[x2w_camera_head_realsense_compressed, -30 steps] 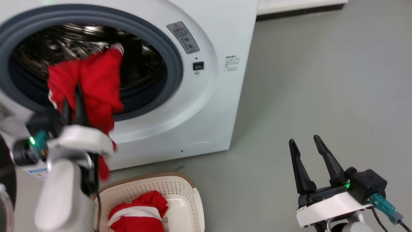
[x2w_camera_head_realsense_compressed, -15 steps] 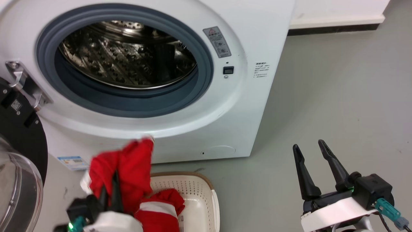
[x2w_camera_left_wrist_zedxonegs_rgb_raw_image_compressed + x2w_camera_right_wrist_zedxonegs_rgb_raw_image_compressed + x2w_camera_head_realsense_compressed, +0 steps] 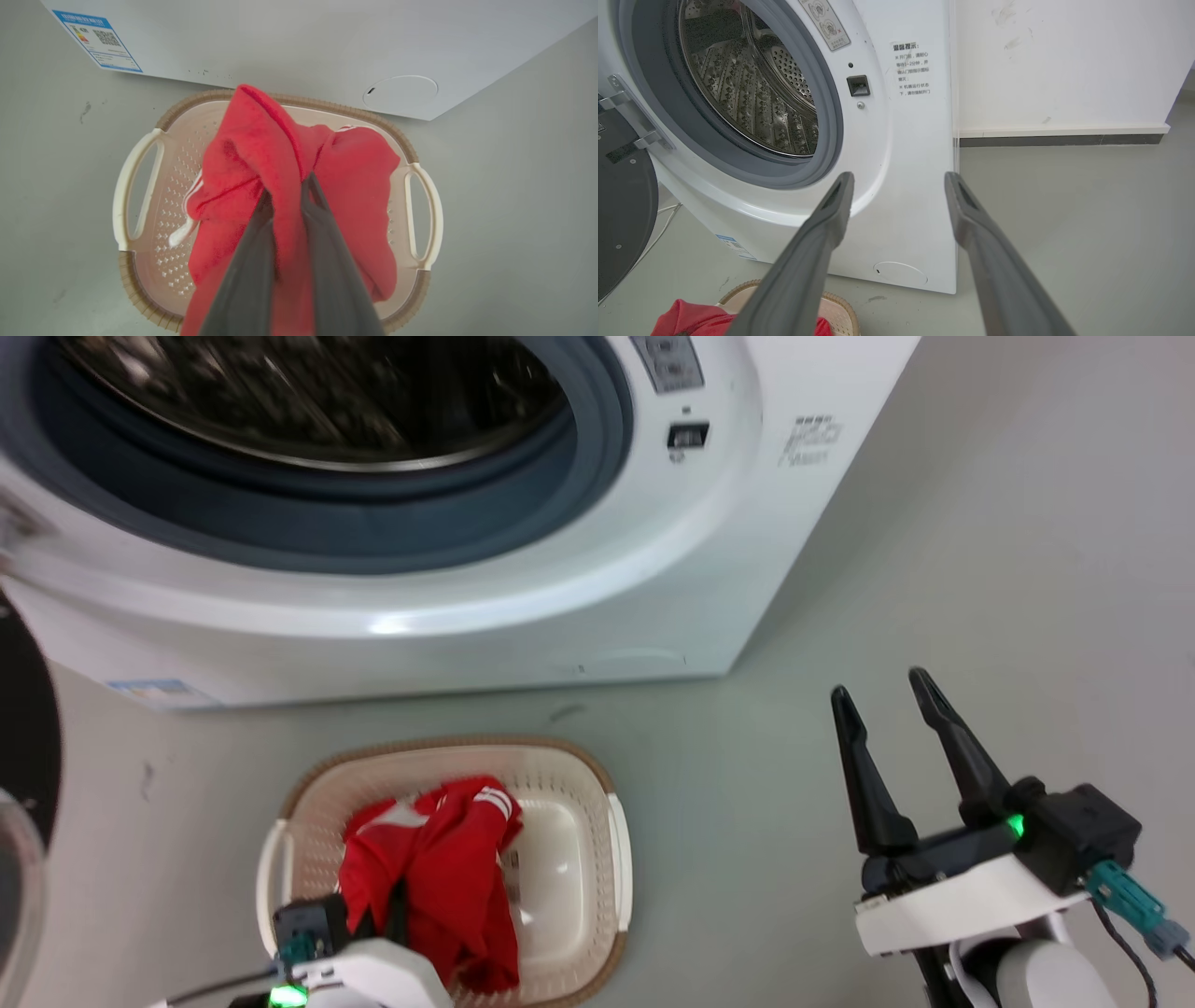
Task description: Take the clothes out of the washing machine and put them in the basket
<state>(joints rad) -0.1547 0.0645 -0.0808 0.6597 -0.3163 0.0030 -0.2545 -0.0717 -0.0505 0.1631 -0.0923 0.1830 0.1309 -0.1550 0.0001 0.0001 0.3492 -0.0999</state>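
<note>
Unloading is at drop-off: clothes [image 3: 355,186] pinched tight in left claw [image 3: 287,186] over basket [image 3: 411,149]; release is needed next. Right claw [image 3: 899,179] held wide, empty.

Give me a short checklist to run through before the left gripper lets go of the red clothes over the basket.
1. Left gripper shut on the clothes: ok.
2. Clothes hanging inside the basket rim: ok.
3. Basket upright on the floor: ok.
4. Right gripper open, apart from the basket: ok.
5. Washing machine emptied: cannot tell, its inside is partly hidden.
</note>
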